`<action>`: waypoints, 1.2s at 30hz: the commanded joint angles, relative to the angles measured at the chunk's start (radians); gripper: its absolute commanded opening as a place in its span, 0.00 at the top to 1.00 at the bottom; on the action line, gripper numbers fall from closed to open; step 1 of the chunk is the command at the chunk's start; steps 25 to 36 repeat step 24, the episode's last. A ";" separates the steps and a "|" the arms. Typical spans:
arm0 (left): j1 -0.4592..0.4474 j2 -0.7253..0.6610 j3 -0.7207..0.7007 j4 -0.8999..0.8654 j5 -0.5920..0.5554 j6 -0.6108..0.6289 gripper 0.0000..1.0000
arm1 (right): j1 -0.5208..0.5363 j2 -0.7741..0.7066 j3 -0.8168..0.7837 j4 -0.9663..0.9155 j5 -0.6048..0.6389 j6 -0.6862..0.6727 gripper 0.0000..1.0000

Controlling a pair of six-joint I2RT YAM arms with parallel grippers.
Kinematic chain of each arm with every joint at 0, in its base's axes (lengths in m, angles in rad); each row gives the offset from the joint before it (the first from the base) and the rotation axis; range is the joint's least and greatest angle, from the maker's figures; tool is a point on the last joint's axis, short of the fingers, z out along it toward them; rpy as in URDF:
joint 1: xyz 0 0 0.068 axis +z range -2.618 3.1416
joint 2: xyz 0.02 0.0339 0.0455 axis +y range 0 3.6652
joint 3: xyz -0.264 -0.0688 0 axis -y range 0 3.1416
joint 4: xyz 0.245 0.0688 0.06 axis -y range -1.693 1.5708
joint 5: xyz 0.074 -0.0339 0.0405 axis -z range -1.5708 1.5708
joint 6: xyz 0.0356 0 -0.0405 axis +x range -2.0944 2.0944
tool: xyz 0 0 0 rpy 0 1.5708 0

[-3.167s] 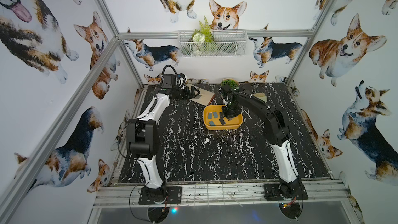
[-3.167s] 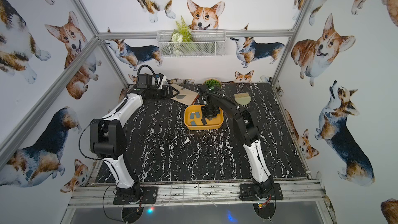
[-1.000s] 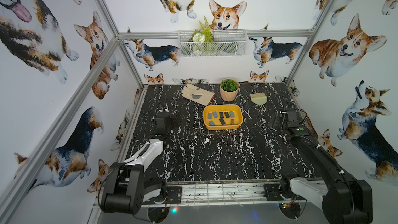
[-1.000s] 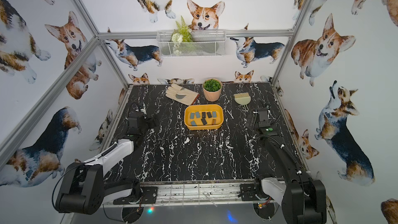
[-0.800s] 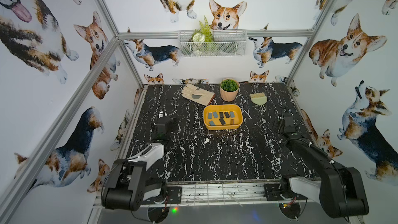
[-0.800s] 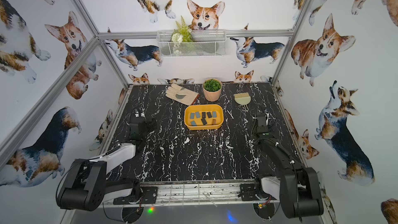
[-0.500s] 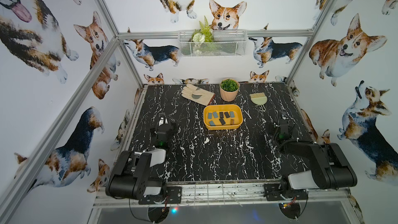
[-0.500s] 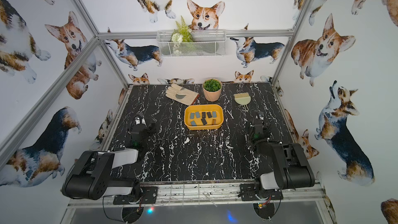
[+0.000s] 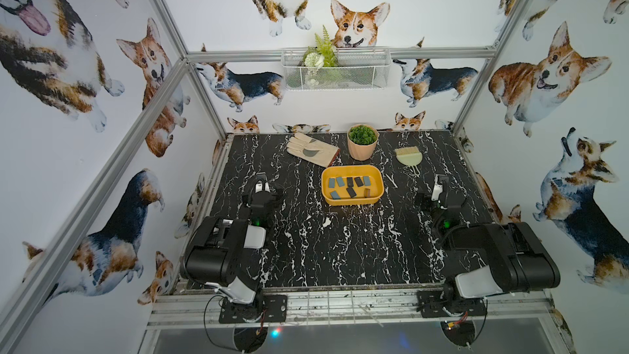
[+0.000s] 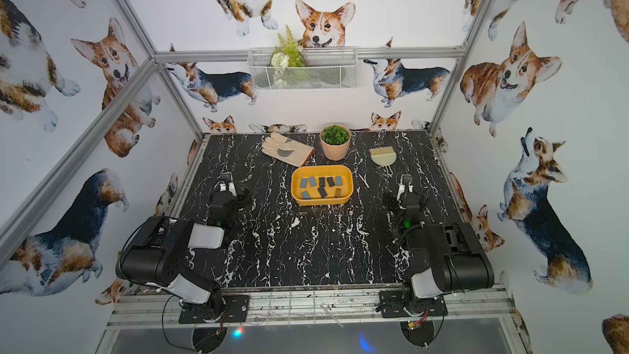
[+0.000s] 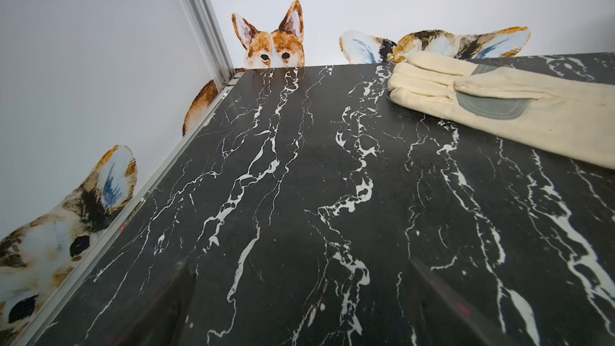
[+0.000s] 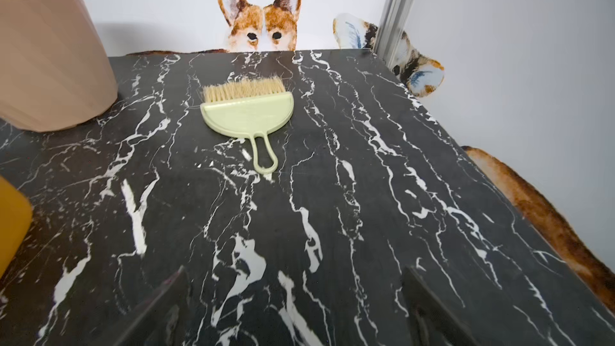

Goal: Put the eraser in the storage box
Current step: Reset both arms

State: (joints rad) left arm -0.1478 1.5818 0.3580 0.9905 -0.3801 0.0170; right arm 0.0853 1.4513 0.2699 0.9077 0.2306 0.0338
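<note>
The storage box (image 9: 352, 201), a shallow yellow tray, sits on the black marbled worktop (image 9: 340, 253) a little behind its middle, and in both top views several small flat erasers (image 9: 351, 192), some blue and some black, lie scattered on its floor, inside the walls. No eraser shows on the bare worktop around it. Behind the box stands a plant pot (image 9: 362, 147) near its back rim, with a pale work glove (image 9: 312, 153) lying flat on the left side of the pot and a small green hand brush (image 9: 408, 158) on the right side. A white wire basket (image 9: 335, 70) with greenery hangs on the back wall. Both arms are folded low by the front edge of the worktop. The left pincer (image 9: 261, 183) is held clear above the worktop, well apart from the box on its left; in the left wrist view its two fingers (image 11: 173, 297) stand wide apart with nothing between them, and the glove (image 11: 499, 108) lies ahead. The right pincer (image 9: 440, 186) sits on the opposite side of the box, likewise spread wide and empty in the right wrist view (image 12: 293, 311), facing the brush (image 12: 248, 114), with the pot (image 12: 50, 61) and a corner of the box (image 12: 10, 221) at the edge of that view.
</note>
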 commanded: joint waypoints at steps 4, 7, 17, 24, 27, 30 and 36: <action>0.019 -0.003 0.014 -0.027 0.032 -0.015 0.00 | 0.000 0.011 -0.004 0.058 -0.056 -0.018 0.00; 0.020 -0.003 0.014 -0.030 0.034 -0.015 0.00 | -0.001 -0.013 0.010 -0.007 -0.045 -0.007 0.00; 0.021 -0.005 0.014 -0.029 0.035 -0.016 0.00 | -0.009 0.000 0.034 -0.037 -0.065 -0.002 0.00; 0.021 -0.005 0.012 -0.029 0.034 -0.015 0.00 | -0.063 -0.002 0.055 -0.079 -0.165 0.018 0.01; 0.021 -0.005 0.012 -0.029 0.034 -0.015 0.00 | -0.063 -0.002 0.055 -0.079 -0.165 0.018 0.01; 0.021 -0.005 0.012 -0.029 0.034 -0.015 0.00 | -0.063 -0.002 0.055 -0.079 -0.165 0.018 0.01; 0.021 -0.005 0.012 -0.029 0.034 -0.015 0.00 | -0.063 -0.002 0.055 -0.079 -0.165 0.018 0.01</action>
